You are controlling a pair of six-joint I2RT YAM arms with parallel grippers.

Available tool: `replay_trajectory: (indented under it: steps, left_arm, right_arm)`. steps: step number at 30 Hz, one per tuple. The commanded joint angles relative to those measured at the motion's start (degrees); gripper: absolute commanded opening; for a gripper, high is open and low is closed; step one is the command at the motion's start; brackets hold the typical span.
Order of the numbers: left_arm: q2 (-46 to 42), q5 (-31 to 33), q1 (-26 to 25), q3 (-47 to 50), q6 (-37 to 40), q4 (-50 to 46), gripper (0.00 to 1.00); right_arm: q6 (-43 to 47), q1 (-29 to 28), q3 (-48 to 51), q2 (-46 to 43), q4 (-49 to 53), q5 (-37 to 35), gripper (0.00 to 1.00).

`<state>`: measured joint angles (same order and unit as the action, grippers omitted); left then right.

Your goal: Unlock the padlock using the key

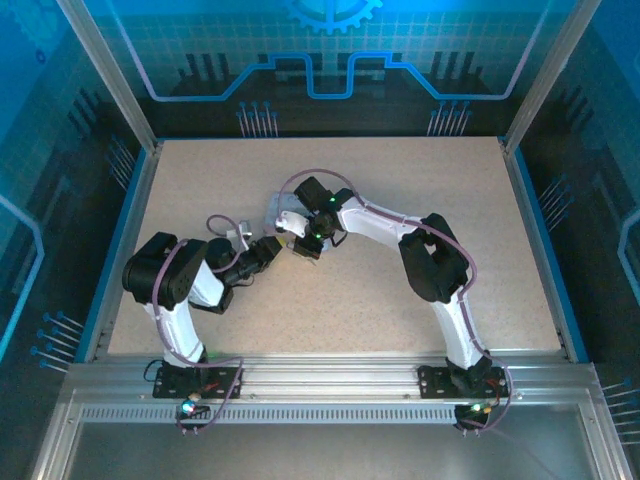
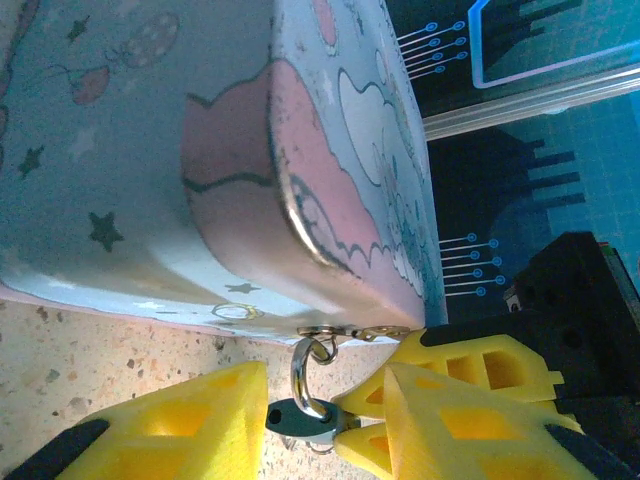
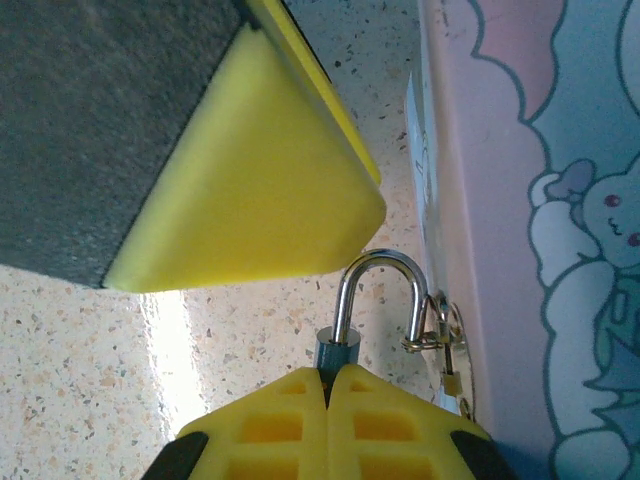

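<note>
Padlock (image 3: 337, 352) hangs by its shackle from the hasp (image 3: 440, 335) on the near side of the tin (image 3: 560, 250); right gripper (image 3: 328, 395) pinches its blue body, probably to steady the keyhole. Left gripper (image 1: 272, 248) flanks it, grip unclear; key too small to make out
</note>
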<state>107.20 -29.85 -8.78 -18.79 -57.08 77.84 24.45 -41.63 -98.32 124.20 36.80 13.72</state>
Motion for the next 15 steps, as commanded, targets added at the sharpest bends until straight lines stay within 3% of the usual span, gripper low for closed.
replay_trajectory:
  steps: [1, 15]
  left_arm:
    - [1.7, -0.6, 0.1, -0.7, -0.5, 2.3, 0.36]
    - [5.4, 0.3, -2.6, -3.9, -1.1, 2.3, 0.31]
  right_arm:
    - [-0.7, -0.7, 1.1, 0.5, 1.2, 0.5, 0.00]
    - [-1.0, -1.0, 1.0, 0.3, 0.9, 1.1, 0.00]
